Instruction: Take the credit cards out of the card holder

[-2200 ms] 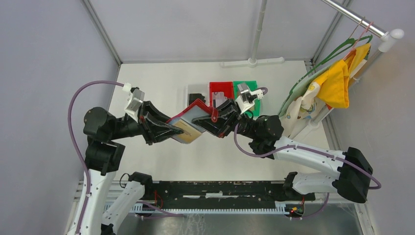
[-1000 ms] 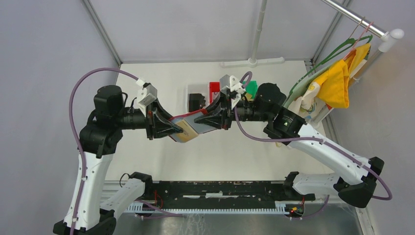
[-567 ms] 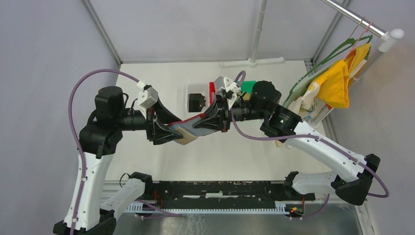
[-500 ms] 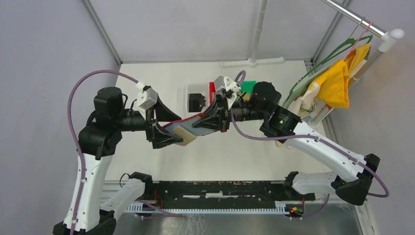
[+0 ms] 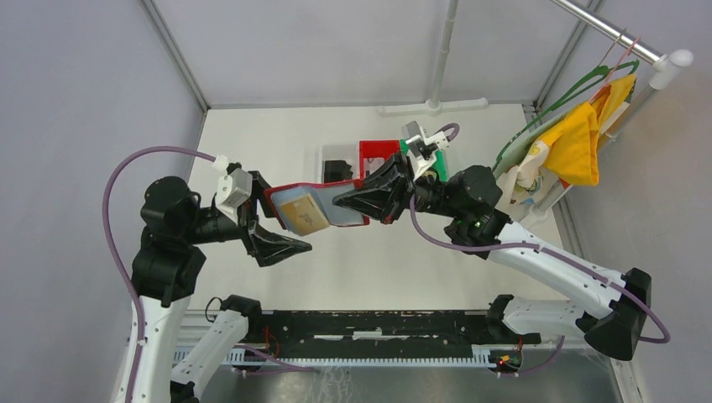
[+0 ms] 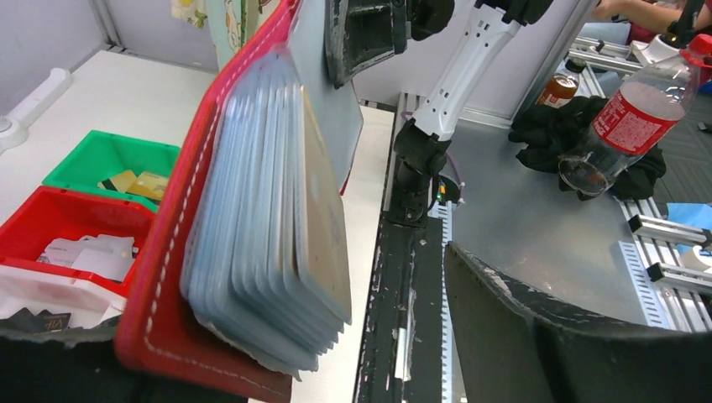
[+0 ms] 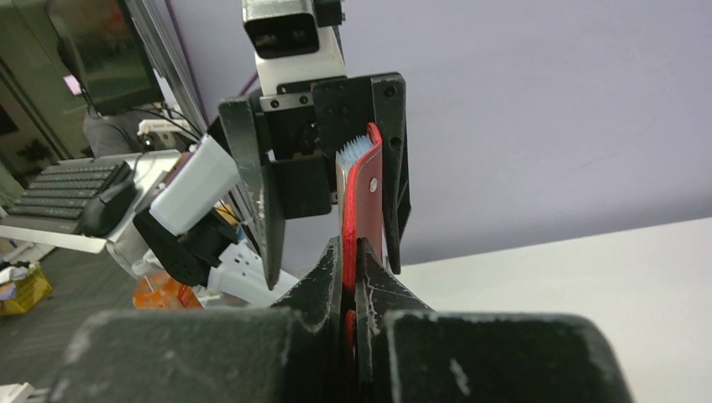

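Pinching holder (image 5: 337,213) edge mid-air: right gripper (image 5: 342,201), clenched. Left gripper (image 5: 290,220) wide open, straddling the cards (image 5: 302,217) end.

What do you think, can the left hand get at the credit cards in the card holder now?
Probably yes. The right hand holds the red card holder open in the air, and the open left hand has the credit cards between its fingers; nothing blocks them.
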Motion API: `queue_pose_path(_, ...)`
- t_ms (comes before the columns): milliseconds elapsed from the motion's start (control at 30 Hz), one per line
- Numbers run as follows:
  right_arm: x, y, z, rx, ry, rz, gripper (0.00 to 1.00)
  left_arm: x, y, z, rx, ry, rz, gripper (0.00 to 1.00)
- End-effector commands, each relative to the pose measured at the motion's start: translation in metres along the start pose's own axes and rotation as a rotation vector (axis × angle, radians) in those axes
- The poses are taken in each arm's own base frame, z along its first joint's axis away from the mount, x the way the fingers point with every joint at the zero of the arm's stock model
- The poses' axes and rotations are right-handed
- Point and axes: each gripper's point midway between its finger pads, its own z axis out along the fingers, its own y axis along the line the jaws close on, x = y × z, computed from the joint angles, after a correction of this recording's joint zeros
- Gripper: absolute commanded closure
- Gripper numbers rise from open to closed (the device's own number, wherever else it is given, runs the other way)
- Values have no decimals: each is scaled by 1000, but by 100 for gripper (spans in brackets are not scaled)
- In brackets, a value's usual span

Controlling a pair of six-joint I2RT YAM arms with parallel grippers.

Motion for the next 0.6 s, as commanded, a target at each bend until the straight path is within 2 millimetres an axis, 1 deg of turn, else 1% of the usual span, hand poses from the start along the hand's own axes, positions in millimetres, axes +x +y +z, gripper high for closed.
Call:
queue_pose_path(0, -48, 27, -2, -84, -195, -5, 100, -12, -6, 1, 27, -32, 9, 23)
queue_pose_path(100, -43, 27, -7, -92, -219, 18, 100, -9, -10, 1, 64, -29, 9, 27)
queue_pose_path(167, -38, 27, -11, -91, -231, 31, 100, -7, -9, 2, 64, -31, -13, 33)
queue_pose_path(233, -36, 26, -15, -86, -248, 42, 100, -8, -6, 2, 46, -35, -12, 43)
queue_pose_path(300, -33, 24, -17, -80, -265, 58, 100, -12, -4, 2, 32, -48, 5, 59)
queue_pose_path(333, -31, 24, -18, -85, -271, 67, 100, -15, -2, 3, 20, -58, 8, 62)
queue_pose_path(400, -30, 24, -18, -90, -282, 75, 100, -16, 1, 4, 12, -73, 4, 62)
queue_pose_path(500, -29, 24, -19, -93, -300, 73, 100, -13, 7, 7, 7, -85, -33, 62)
queue_pose_path(533, -29, 23, -19, -93, -307, 72, 100, -11, 10, 8, 6, -84, -45, 62)
queue_pose_path(567, -30, 23, -19, -92, -310, 73, 100, -11, 12, 8, 4, -82, -55, 58)
